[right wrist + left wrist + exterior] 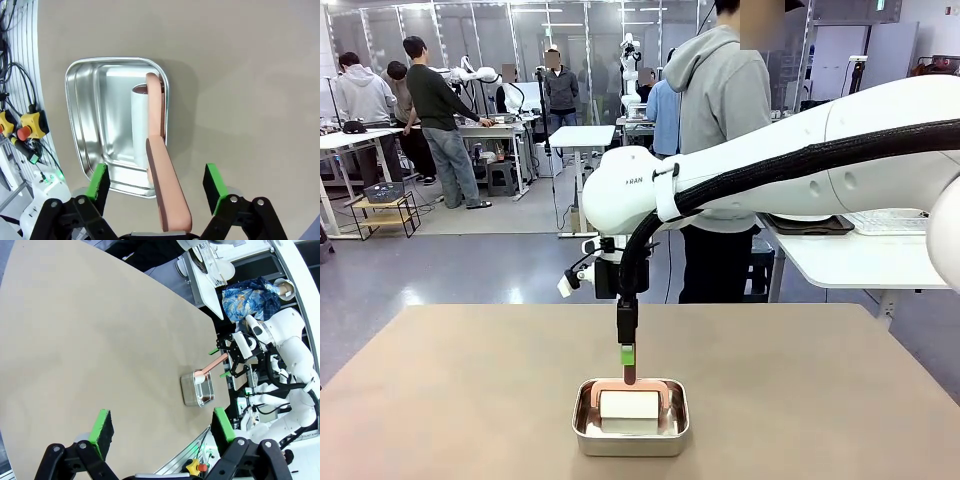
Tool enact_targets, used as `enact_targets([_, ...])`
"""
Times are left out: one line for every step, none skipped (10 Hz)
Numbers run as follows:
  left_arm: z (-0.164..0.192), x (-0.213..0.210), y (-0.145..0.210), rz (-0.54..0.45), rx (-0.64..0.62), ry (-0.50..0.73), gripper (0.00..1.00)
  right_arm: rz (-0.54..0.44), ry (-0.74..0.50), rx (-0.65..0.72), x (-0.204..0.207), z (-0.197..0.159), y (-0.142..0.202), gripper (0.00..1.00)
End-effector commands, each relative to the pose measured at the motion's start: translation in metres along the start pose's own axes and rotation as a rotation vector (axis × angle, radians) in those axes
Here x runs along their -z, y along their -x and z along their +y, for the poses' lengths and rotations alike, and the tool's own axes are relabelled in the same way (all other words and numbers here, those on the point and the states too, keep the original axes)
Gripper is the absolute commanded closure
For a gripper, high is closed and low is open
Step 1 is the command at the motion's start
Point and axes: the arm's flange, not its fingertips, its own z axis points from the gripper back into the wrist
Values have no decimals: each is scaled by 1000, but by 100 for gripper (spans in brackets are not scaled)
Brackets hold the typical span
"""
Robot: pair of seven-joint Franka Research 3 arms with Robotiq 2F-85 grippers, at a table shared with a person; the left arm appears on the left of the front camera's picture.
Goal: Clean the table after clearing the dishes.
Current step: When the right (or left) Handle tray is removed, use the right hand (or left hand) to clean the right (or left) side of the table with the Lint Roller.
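A: Right pincer (156, 172)?
B: Wide, astride the pink handle (170, 200), lower centre; pads clear of it. Left pincer (161, 420) wide, empty.
A: Handling?
B: Roller (629, 404) in pan (582, 425) on tabletop (470, 400), bottom centre: likely light, rigid. Take the handle mid-length.

Front view faces across table (450, 400); wrist views overlook shared pan (85, 115), right one close

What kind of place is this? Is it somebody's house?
Most likely a robot lab or workshop, not a house. A white robot arm reaches over the beige table, a red stop button sits by its edge, and people stand around white tables farther back.
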Motion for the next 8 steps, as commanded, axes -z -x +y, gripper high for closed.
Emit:
enact_targets([0, -3, 1, -3, -1, 13, 0, 11, 6, 16, 1, 1, 1, 26])
enact_targets([0, -3, 1, -3, -1, 13, 0, 8, 4, 19, 1, 0, 1, 38])
enact_targets([0, -3, 1, -3, -1, 13, 0, 9, 0, 23, 2, 0, 2, 45])
enact_targets([0, -3, 1, -3, -1, 13, 0, 9, -3, 27, 2, 0, 3, 36])
enact_targets([0, -3, 1, -3, -1, 13, 0, 7, -1, 30, 2, 0, 3, 64])
enact_targets([0, -3, 1, -3, -1, 13, 0, -4, 7, 32, 1, 0, 2, 55])
enact_targets([0, -3, 1, -3, -1, 13, 0, -7, 9, 33, 0, 1, 2, 83])
enact_targets([0, -3, 1, -3, -1, 13, 0, -8, 13, 32, -1, 1, 1, 65])
